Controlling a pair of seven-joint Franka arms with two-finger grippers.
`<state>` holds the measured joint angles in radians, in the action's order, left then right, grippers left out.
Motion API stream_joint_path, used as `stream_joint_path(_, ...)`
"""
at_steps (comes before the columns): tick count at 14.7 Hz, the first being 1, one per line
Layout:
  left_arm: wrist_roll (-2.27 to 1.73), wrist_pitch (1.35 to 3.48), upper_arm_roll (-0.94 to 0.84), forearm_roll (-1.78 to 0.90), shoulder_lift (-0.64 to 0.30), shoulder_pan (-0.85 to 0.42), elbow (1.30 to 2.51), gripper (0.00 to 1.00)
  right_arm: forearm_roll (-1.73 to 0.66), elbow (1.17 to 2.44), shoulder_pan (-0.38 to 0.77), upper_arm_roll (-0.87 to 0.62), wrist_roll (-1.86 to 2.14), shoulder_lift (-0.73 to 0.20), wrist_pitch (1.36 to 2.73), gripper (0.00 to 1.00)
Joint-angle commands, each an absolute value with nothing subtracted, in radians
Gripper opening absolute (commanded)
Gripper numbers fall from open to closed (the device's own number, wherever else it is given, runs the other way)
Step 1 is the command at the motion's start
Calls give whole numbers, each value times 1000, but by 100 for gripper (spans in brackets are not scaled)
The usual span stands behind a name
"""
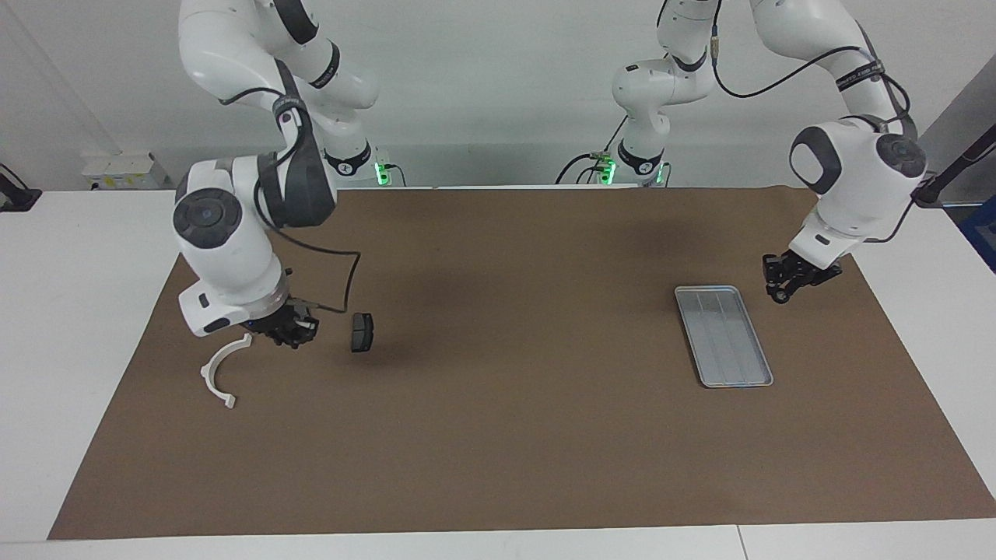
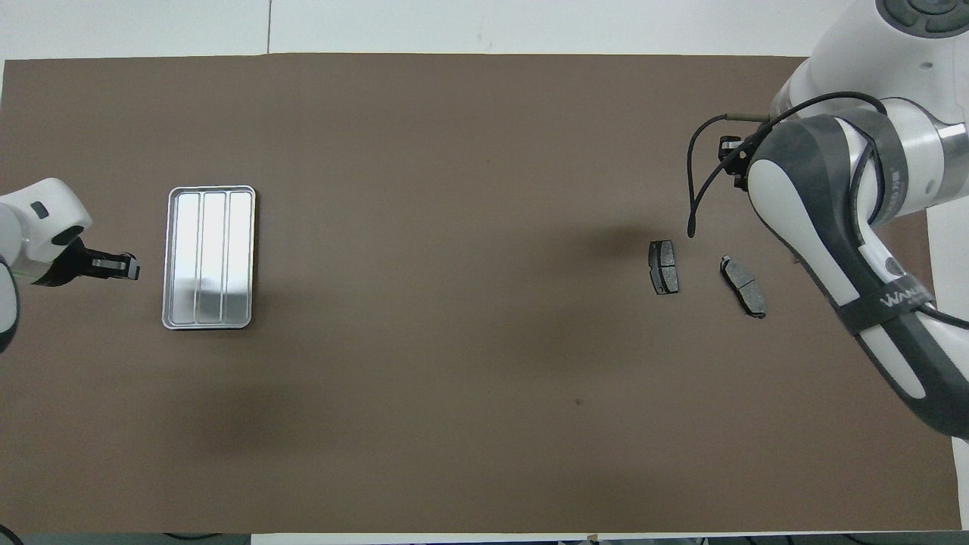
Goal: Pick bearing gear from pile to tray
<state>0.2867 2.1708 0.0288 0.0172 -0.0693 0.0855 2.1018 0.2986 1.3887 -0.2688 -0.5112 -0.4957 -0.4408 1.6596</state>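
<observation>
The pile lies toward the right arm's end of the brown mat: a white half-ring bracket (image 1: 224, 372) and two dark grey brake pads (image 2: 664, 266) (image 2: 743, 286). No bearing gear shows in either view. My right gripper (image 1: 292, 333) moves well above the mat between the bracket and a brake pad (image 1: 362, 332), partly open. Nothing held in it can be made out, and in the overhead view its own arm covers it. The silver tray (image 1: 724, 336) (image 2: 210, 257) lies bare toward the left arm's end. My left gripper (image 1: 780, 289) (image 2: 121, 265) moves above the mat beside the tray.
The brown mat (image 1: 506, 435) covers most of the white table, and the white table top shows past the mat's ends and front edge. The right arm's forearm (image 2: 848, 250) and black cable (image 2: 700, 174) hang over the pile's end of the mat.
</observation>
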Motion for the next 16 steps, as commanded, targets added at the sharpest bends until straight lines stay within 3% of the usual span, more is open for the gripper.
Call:
stream_joint_path(1,195,2270,31,20,-28,15,2204,0,253,1338,-195,-532,-653,-430,1592,0)
stream_joint_path(7,138,2347,31,20,-60,-15,2244,0,160,1351,0,-560,-1205,-419,1676,0)
stream_joint_path(12,130,2391,29,20,-66,-17,2286,0,159,1497,139,-557,-1584,-460,1945,0)
stream_joint_path(16,123,2395,29,20,-77,-23,2299,0,222,1519,211,-549,-1679,-529,2031,0)
